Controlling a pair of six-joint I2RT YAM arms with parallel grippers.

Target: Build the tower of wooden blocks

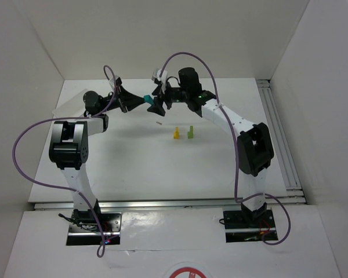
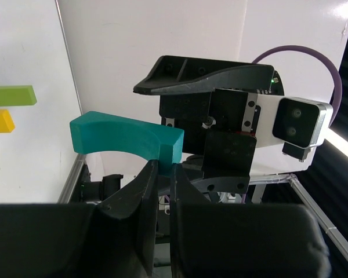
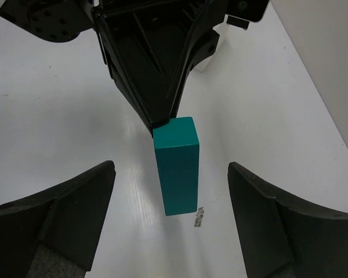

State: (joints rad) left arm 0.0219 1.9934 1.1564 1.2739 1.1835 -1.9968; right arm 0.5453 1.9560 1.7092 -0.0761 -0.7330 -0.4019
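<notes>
My left gripper [image 1: 144,99] is shut on one end of the teal arch piece [image 2: 127,136] and holds it in the air at the back of the table. It also shows in the top view [image 1: 150,100] and in the right wrist view [image 3: 176,164]. My right gripper [image 1: 158,106] faces it, open, with its fingers [image 3: 69,202] on either side of the teal piece and apart from it. The yellow block [image 1: 176,133] and the light green block [image 1: 190,132] stand side by side on the table, nearer than both grippers. They also show at the left edge of the left wrist view [image 2: 0,121].
A small dark scrap [image 3: 198,217] lies on the white table under the teal piece. White walls enclose the table at the back and sides. A metal rail [image 1: 281,145] runs along the right edge.
</notes>
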